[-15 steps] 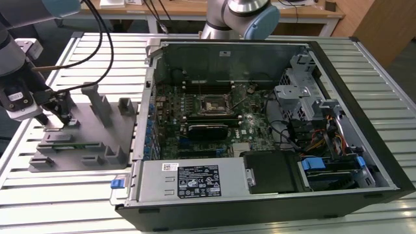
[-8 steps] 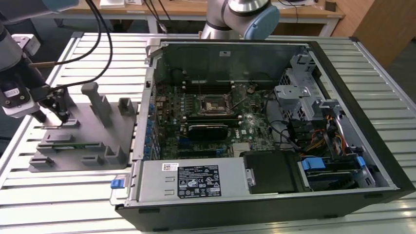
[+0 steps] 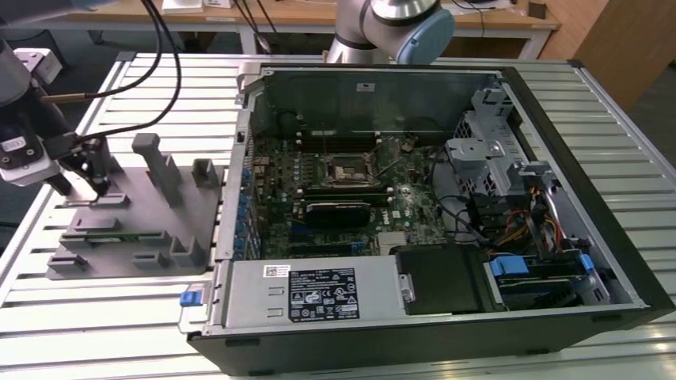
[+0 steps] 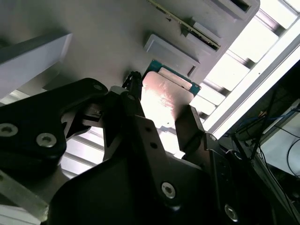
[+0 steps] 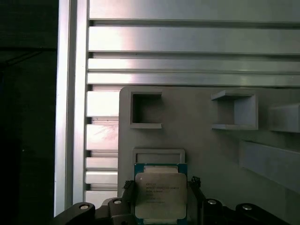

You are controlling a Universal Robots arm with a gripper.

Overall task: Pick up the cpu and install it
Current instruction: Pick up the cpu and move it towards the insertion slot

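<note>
Slatted aluminium table (image 3: 106,317), exterior view: a grey fixture tray (image 3: 127,237) lies near the table's edge on the exterior view's left. An open computer case (image 3: 370,99) lies beside it, taking up the middle and the exterior view's right. A motherboard is exposed inside the case, with a silvery metal socket frame (image 3: 347,169) near its middle. The gripper (image 3: 82,192) stands low over the tray's back corner on the exterior view's left, fingers pointing down, well apart from the case.

Second wrist view: the black fingers (image 4: 140,122) of the gripper (image 4: 161,101) are drawn in to a narrow gap with the cpu (image 4: 164,96) between them, one at each of two opposite edges. The cpu is a flat square with a pale silvery metal top catching glare, and a thin green-blue rim shows at its outer corner. It sits just beside a low raised block of the tray (image 4: 93,37). Bright table slats (image 4: 243,51) show past the tray's edge.

First wrist view: the cpu (image 5: 161,197) is seen top-on, its silver lid with rounded corners carrying faint print and a blue-green border round it. The fingertips (image 5: 194,182) of the gripper (image 5: 161,183) touch its two side edges. It lies near the tray's (image 5: 197,140) edge, overlapping a shallow rectangular frame, with two square pockets beyond. I cannot tell whether it is lifted off the tray. Table slats (image 5: 187,42) run past the tray's edge.
</note>
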